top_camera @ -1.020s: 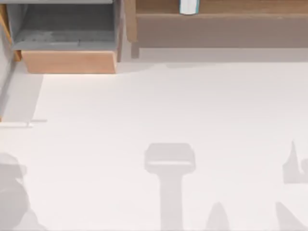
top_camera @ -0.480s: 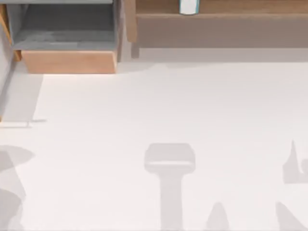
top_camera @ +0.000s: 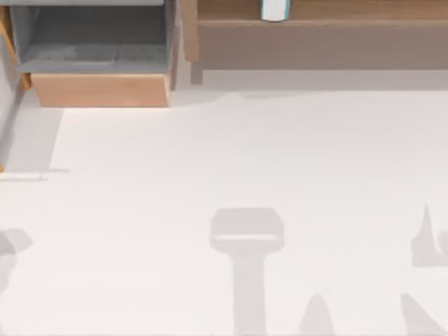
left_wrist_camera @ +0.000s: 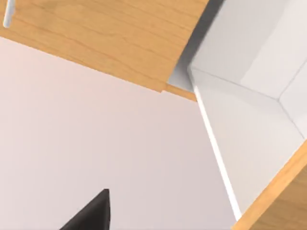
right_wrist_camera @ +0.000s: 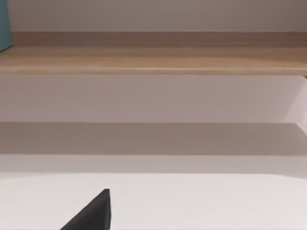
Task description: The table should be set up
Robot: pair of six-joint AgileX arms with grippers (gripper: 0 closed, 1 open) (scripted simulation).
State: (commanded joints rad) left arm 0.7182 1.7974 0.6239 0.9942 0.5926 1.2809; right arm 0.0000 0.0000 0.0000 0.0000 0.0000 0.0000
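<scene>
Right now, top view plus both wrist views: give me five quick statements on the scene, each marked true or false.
1. The table is matte white. True.
2. A wooden box with grey inside sits at the top view's right. False: it is at the top view's far left corner.
3. A white and blue item stands on the wooden shelf unit. True.
4. A plate lies in the middle of the table. False: only shadows fall there.
5. The left wrist view looks at the wooden box. True.
</scene>
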